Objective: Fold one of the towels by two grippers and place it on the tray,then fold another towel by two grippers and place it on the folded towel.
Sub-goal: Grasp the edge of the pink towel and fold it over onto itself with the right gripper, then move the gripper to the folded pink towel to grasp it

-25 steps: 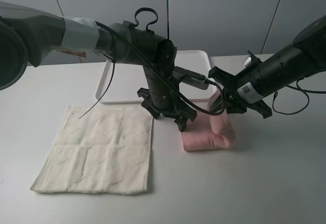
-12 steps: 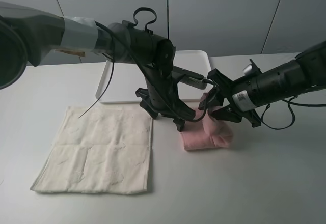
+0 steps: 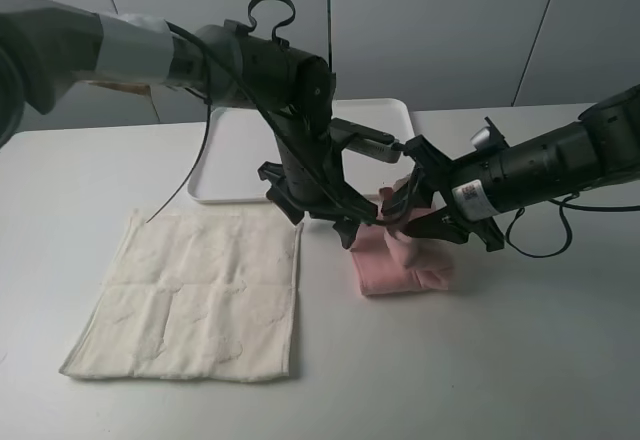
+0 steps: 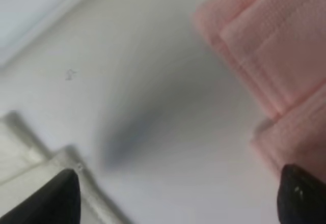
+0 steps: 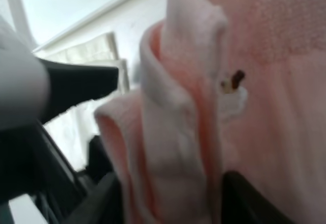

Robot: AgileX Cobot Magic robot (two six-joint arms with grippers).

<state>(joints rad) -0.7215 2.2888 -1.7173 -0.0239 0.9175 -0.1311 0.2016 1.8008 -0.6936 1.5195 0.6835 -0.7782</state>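
Roughly, folded pink towel (image 3: 398, 270) lies long axis left-right.

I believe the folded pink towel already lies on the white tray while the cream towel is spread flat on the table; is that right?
Not quite: the exterior high view shows the pink towel on the table, in front of the tray, not on it. The cream towel is spread flat on the table.
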